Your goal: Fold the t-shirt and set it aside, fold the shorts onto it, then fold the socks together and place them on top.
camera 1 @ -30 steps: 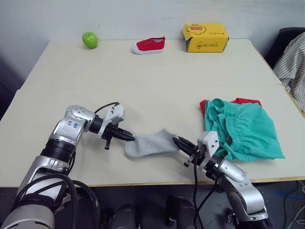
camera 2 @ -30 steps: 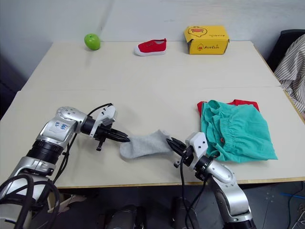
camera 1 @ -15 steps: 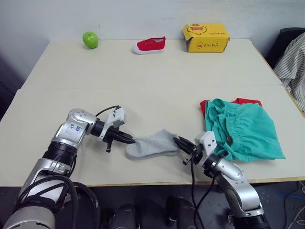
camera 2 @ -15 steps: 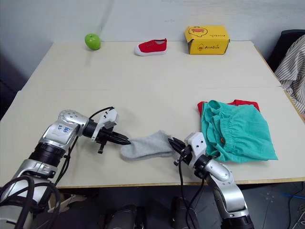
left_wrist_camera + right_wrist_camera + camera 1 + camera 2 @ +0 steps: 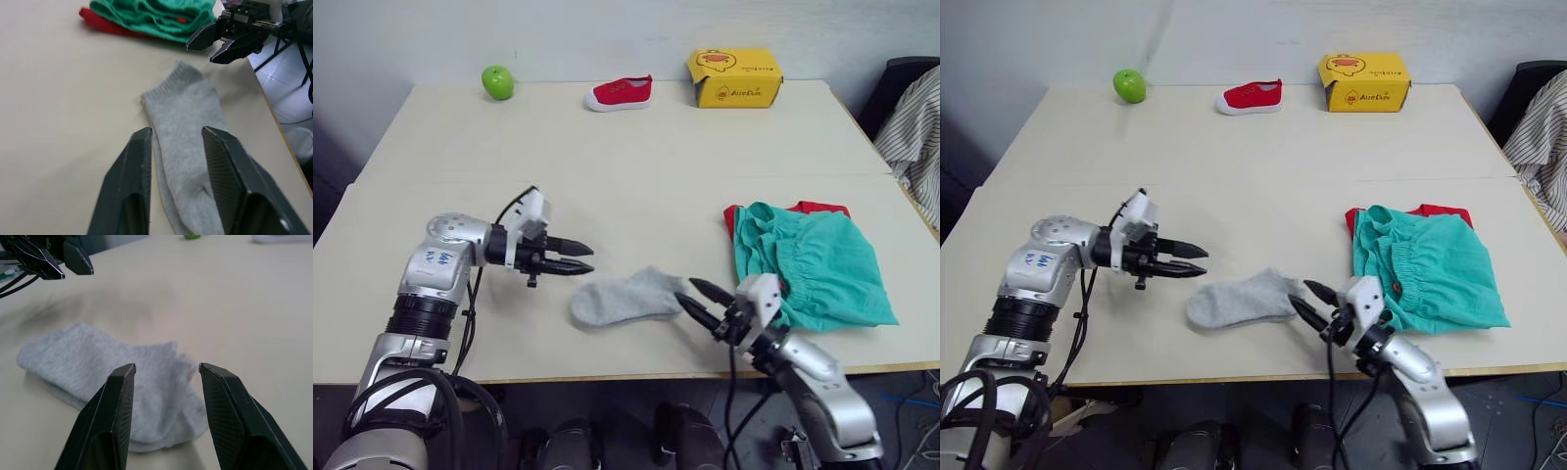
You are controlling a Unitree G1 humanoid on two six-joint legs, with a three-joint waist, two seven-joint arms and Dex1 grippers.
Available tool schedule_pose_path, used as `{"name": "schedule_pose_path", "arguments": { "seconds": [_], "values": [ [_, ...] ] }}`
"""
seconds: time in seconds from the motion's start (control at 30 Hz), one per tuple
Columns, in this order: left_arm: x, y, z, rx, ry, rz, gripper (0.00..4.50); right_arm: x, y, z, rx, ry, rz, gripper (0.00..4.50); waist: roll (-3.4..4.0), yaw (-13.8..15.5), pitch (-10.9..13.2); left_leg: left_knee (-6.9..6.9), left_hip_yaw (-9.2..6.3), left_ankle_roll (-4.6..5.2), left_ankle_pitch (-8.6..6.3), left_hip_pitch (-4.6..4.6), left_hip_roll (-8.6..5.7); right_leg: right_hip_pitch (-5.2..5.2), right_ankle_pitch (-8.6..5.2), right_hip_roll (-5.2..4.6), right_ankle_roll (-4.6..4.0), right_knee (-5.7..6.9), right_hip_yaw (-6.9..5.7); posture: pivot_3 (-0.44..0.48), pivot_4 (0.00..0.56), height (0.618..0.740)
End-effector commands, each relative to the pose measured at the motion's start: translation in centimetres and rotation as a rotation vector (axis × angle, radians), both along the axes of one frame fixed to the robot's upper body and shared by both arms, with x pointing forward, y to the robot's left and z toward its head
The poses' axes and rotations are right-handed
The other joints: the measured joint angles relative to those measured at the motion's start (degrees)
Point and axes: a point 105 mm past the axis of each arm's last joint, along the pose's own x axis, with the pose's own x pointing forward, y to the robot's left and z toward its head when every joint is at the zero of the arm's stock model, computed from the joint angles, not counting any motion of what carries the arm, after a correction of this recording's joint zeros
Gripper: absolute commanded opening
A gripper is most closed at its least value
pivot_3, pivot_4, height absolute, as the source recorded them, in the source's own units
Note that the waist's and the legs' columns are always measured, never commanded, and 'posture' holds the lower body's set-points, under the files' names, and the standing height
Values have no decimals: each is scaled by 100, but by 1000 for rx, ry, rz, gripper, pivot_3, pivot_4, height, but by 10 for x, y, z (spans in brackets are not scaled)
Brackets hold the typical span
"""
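Socks (image 5: 625,297) lie stacked between two spread, empty pincers, left (image 5: 579,257) and right (image 5: 698,298).

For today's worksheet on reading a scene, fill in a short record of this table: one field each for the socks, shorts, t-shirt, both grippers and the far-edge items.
socks: grey, flat on the table near the front edge
shorts: teal, folded, at the right
t-shirt: red, under the shorts, edges showing
left gripper: open, beside the socks, apart
right gripper: open, beside the socks, apart
far edge: apple, shoe, yellow box
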Motion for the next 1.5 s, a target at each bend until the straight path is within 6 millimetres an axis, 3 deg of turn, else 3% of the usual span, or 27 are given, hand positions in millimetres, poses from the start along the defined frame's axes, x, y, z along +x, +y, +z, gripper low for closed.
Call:
{"name": "schedule_pose_path", "arguments": {
  "seconds": [0.03, 0.07, 0.1, 0.23, 0.4, 0.53, 0.77, 0.87, 0.97, 1.07, 1.17, 1.33, 1.5],
  "values": [
    [-8, -19, 2, -43, -72, -13, 398, -3, 16, 21, -10, -68, 115, 829, 0, 4, 0, 0, 0, 0, 0, 1, 1, 0, 0, -2, 0, 2, 2, 0, 150, 740],
    [-6, -25, -4, -38, -102, 11, 39, 0, 23, 21, -22, -73, 136, 454, 0, 6, 0, 0, -1, 0, 0, 4, 1, 3, 0, -1, 0, 1, 2, 0, 150, 740],
    [-5, -29, -9, -33, -120, 29, 0, 3, 28, 22, -29, -76, 147, 69, 0, 2, 0, 0, -1, 0, 0, 6, 2, 4, 0, -1, 0, 2, 3, 0, 150, 740],
    [-7, -49, -38, -15, -166, 119, 0, 19, 65, 0, -119, -84, 185, 23, -7, -1, -4, 2, 0, -1, 1, 1, -4, 0, 0, 3, 0, 3, 2, 0, 150, 740],
    [-12, -56, -59, -23, -148, 276, 0, 24, 79, -30, -198, -73, 192, 23, -7, 17, -4, -1, 1, 0, 1, -3, 1, -5, 0, -4, 0, 4, 3, 0, 150, 740],
    [-17, -54, -74, 39, -164, 341, 0, 31, 68, -46, -239, -67, 123, 23, -8, 11, -6, 1, -1, 11, 2, 0, 6, 2, 4, -14, 7, 1, 3, 0, 150, 740],
    [-5, -34, -90, 117, -180, 450, 0, 51, 24, -45, -246, -67, -88, 23, -9, 6, -9, 1, -6, 11, 2, 21, 12, 28, 5, -14, 7, -2, 0, 0, 150, 740],
    [-2, -33, -86, 80, -204, 441, 0, 56, 6, -41, -217, -35, -164, 23, -8, 8, -13, 1, -7, 11, 2, 22, 13, 31, 5, -16, 7, -2, 1, 0, 150, 740],
    [-7, -42, -61, -73, -277, 355, 0, 57, -2, -32, -211, -45, -175, 23, -7, 6, -13, 1, -8, 11, 2, 23, 15, 34, 5, -16, 7, -4, 1, 0, 150, 740],
    [-11, -42, -41, -178, -274, 317, 0, 56, 6, -7, -147, -111, -134, 23, -7, 4, -13, 1, -9, 11, 2, 13, 18, 25, 4, -16, 6, -4, 2, 0, 150, 740],
    [-13, -38, -40, -156, -251, 292, 0, 49, 25, 11, -114, -190, -33, 23, -6, -27, -12, 1, -7, 8, 2, 14, 23, 24, 4, -10, 5, -4, 0, 0, 150, 740],
    [-14, -37, -74, -7, -142, 329, 0, 43, 60, -13, -211, -200, 106, 23, -6, -77, -13, -4, -8, 6, 2, 18, 22, 27, 3, -6, 5, -6, -12, 0, 150, 740],
    [-14, -28, -87, 24, -105, 414, 0, 52, 48, -37, -241, -157, 61, 23, -7, -72, -13, -4, -12, 10, 0, 14, 12, 29, 4, -14, 5, -8, -12, 0, 150, 740]
  ]
}}
